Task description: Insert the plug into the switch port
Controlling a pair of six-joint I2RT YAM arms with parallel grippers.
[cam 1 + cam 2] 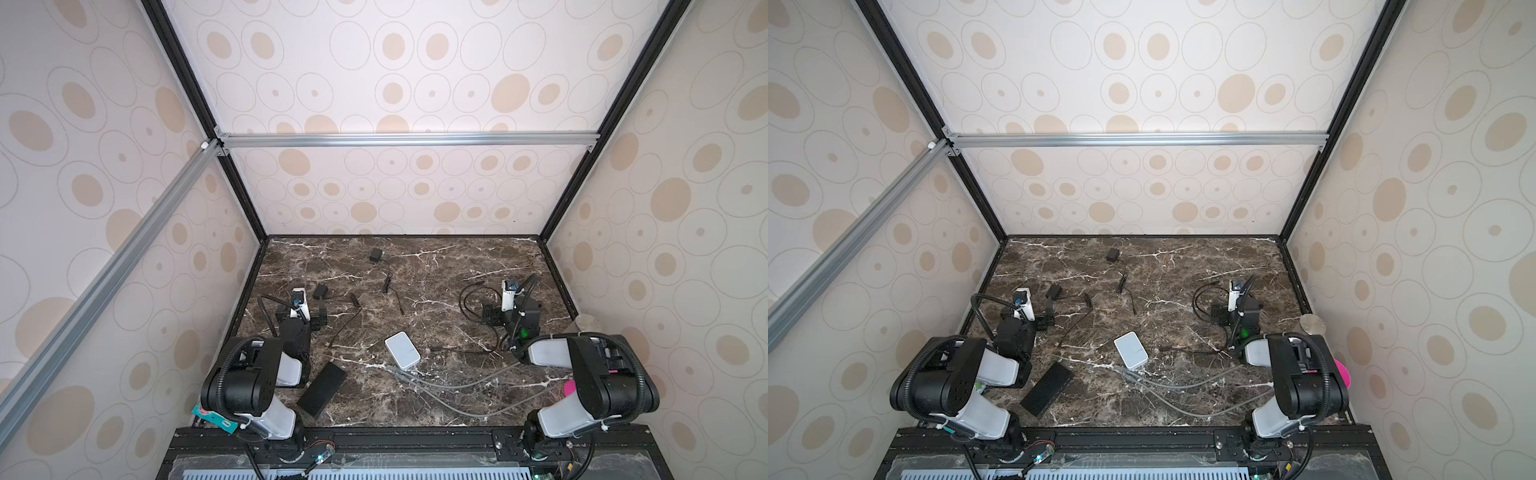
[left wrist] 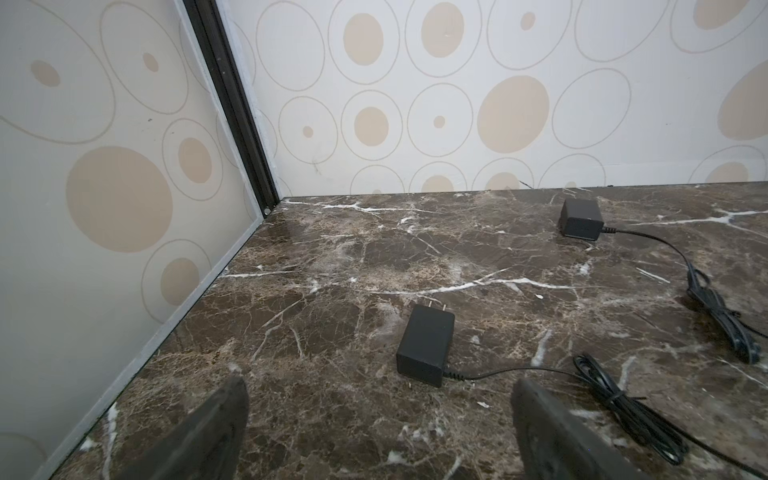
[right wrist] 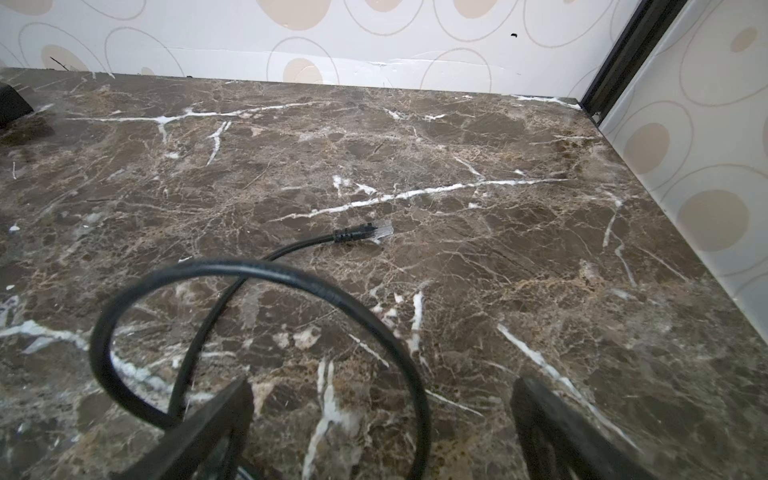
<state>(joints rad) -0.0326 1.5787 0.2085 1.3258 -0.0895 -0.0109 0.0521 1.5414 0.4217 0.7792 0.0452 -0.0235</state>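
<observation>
Hanging wide and empty, the right gripper (image 3: 382, 390) had the small clear plastic plug (image 3: 380, 232) on its black cable (image 3: 257, 270) at twelve o'clock. It should pinch the plug's sides, tip free. The left gripper (image 2: 380, 386) was empty too, jaws wide.

Black joints and pale grey shells form the left arm (image 1: 245, 382) and right arm (image 1: 602, 382); ribbed black conduits (image 1: 643, 372) loop alongside.

I'm working in a lab test cell: aluminium frame bars (image 1: 407, 139) hold panels (image 1: 415, 62) papered with beige circles, boxing in a marble-look tabletop (image 1: 457, 257), with robot arms (image 1: 245, 386) mounted on its front rail (image 1: 415, 436).
</observation>
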